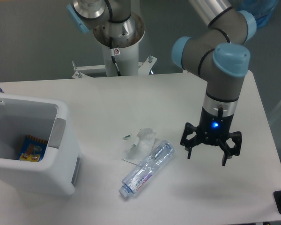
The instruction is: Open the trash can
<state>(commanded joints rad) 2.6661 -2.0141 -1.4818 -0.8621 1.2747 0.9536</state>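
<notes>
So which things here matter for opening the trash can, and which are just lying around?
Job:
- trash can, lid already open
- gripper, open, empty, off to the right

Lying about:
- clear plastic bottle on its side
- crumpled clear wrapper
- colourful packet inside the can

White trash can (61, 176) stands open at the table's left

One trash can (35, 154); one plastic bottle (146, 169), one crumpled wrapper (139, 144); one pincer (206, 157)

White trash can (42, 173), grey tab (59, 133); clear bottle (146, 169).
</notes>
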